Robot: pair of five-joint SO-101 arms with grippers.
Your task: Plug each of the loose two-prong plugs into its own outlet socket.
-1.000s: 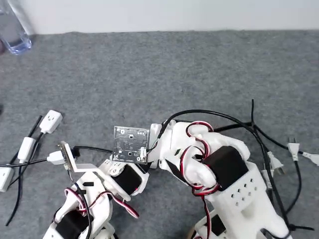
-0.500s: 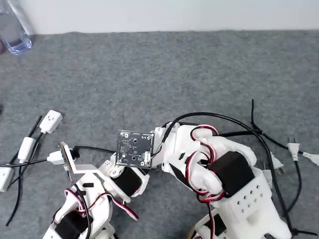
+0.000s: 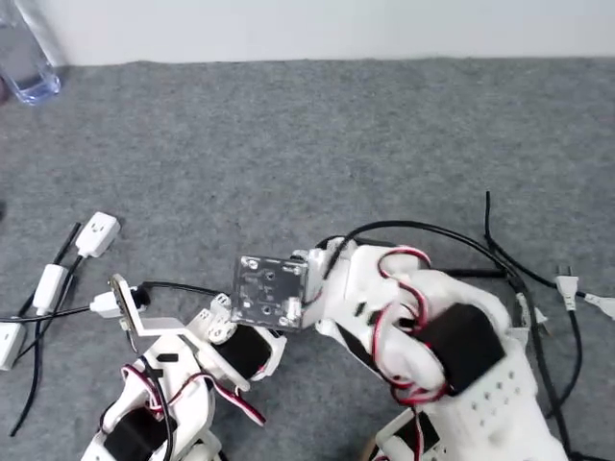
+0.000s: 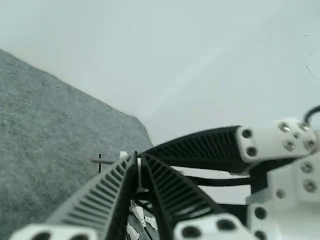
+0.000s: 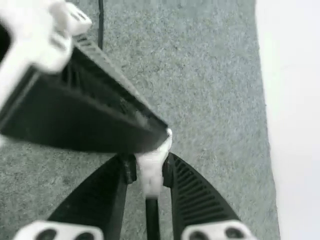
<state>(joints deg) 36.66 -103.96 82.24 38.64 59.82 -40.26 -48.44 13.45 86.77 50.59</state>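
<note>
Left gripper (image 4: 138, 159): black ribbed fingers pressed together at the tips; whether anything thin sits between them cannot be told, a small white piece just beyond the tips being too blurred to name. Right gripper (image 5: 148, 161): pinching a white plug (image 5: 149, 176) between its fingers, black cord (image 5: 151, 220) running back toward the camera; the plug's prongs are hidden behind a finger (image 5: 85, 115) of the left gripper, which crosses just over the plug's far end, contact uncertain. In the high view both grippers lie hidden under a circuit board (image 3: 270, 288) where the arms meet. Outlet sockets: one (image 3: 98, 233) and another (image 3: 50, 285) on the carpet's left side, a third (image 3: 8, 344) cut off by the frame edge. Loose two-prong plug (image 3: 566, 284): near the right edge, well apart from the sockets. Clear container (image 3: 24, 58): cut off at the upper left corner. Grey carpet (image 3: 317, 144): stretches broad between the arms and the white wall (image 3: 336, 29).
</note>
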